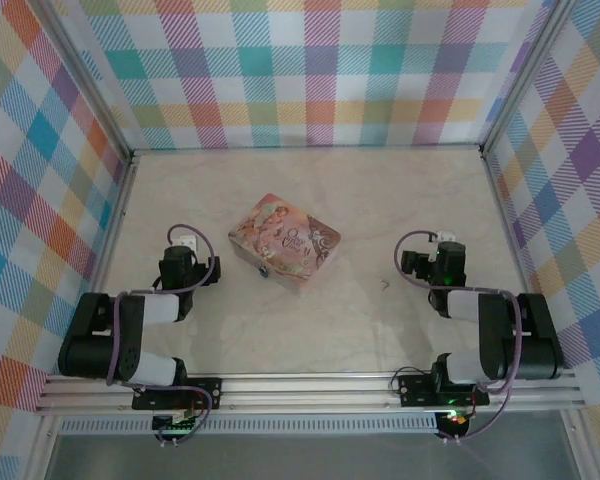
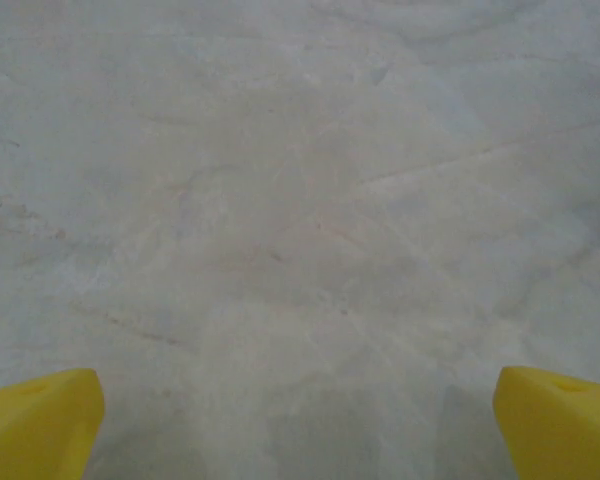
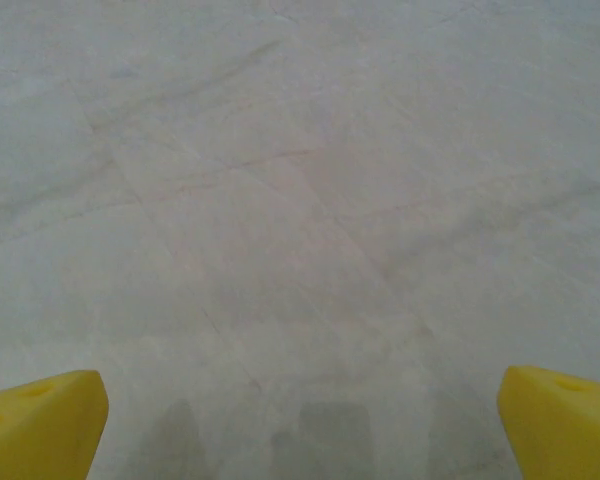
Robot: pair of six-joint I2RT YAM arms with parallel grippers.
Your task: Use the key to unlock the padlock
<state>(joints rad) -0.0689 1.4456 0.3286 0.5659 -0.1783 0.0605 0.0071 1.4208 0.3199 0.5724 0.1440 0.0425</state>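
Pink tin (image 1: 285, 240) closed, contents unseen, padlock (image 1: 264, 270) at its near edge, left end effector (image 2: 297, 405) and right end effector (image 3: 300, 405) released

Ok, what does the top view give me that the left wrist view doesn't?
Top view: the tin, the padlock at its near edge, the key lying apart to the tin's right, the left arm, the right arm and the checked walls. Left wrist view: the left gripper close up, its yellow fingers spread wide with nothing between them. Both: the marble table.
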